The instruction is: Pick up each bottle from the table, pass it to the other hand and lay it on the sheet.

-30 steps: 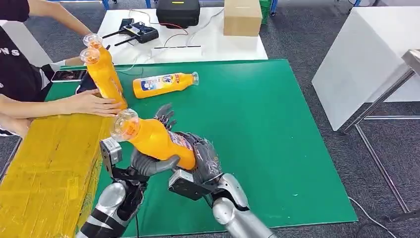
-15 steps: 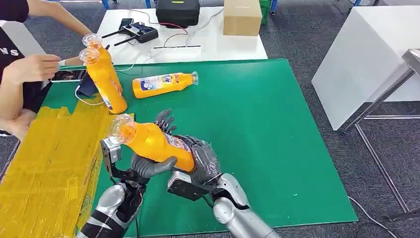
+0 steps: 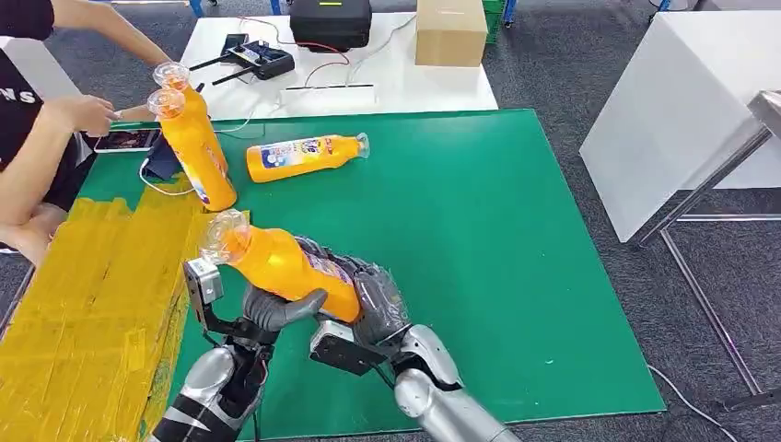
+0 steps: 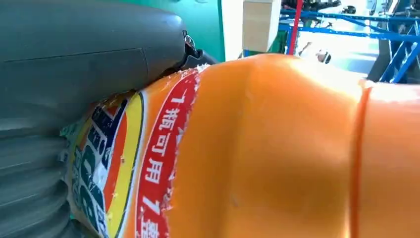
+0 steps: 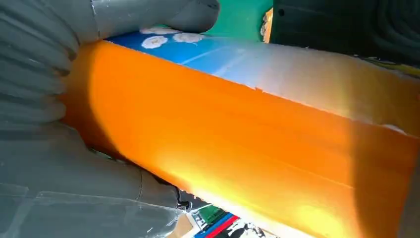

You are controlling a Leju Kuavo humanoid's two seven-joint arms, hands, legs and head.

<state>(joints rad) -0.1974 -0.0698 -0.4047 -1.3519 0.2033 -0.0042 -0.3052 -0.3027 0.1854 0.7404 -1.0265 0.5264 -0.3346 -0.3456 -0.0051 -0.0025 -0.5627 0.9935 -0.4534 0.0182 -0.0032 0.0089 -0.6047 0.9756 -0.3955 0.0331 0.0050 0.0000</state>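
An orange bottle (image 3: 281,262) with a clear cap hangs tilted over the green sheet (image 3: 516,258), cap pointing toward the yellow taped surface (image 3: 83,313). My left hand (image 3: 276,308) grips its middle from below, thumb across the front. My right hand (image 3: 378,299) grips its base end. In the left wrist view the left hand (image 4: 74,64) presses on the bottle's label (image 4: 277,148). In the right wrist view the right hand (image 5: 44,163) wraps the orange body (image 5: 237,144). Another bottle (image 3: 304,157) lies on the sheet, and two bottles (image 3: 198,152) stand at its far left.
A person's hand (image 3: 87,112) hovers at the far left near a phone (image 3: 129,140). Behind the sheet, a white table (image 3: 405,83) carries a cardboard box (image 3: 450,32) and a black case (image 3: 330,20). Another white table (image 3: 681,101) stands to the right.
The person's hand let go of the standing bottles and drew back to the left. My left hand's fingers, spread beyond the bottle before, have curled in around it.
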